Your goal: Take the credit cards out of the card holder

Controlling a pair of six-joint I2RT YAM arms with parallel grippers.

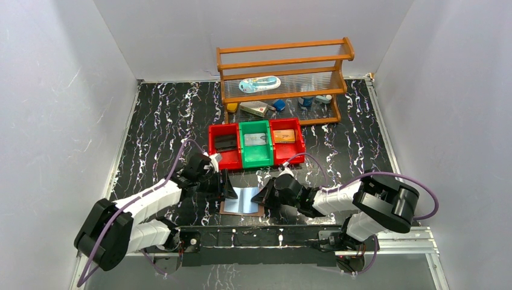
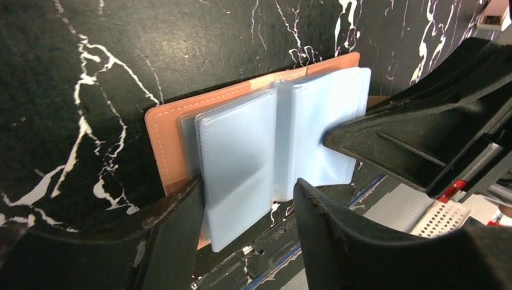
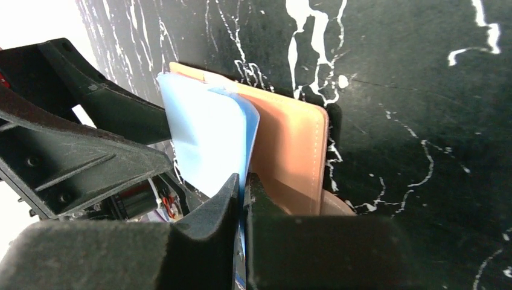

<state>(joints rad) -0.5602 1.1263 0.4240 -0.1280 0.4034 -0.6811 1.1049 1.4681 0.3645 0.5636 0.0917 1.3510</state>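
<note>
The card holder lies open on the black marble table, its pinkish-brown cover down and its pale blue sleeves fanned up. My left gripper is open and straddles the left stack of sleeves; its left finger touches the stack's edge. My right gripper is shut on one blue sleeve at the holder's right side, above the cover. Three credit cards lie in the bins: black, silver-grey, orange. No card shows in the sleeves.
Just beyond the holder stand a red bin, a green bin and a second red bin, side by side. Behind them is a wooden rack with small items. A metal rail runs along the near edge.
</note>
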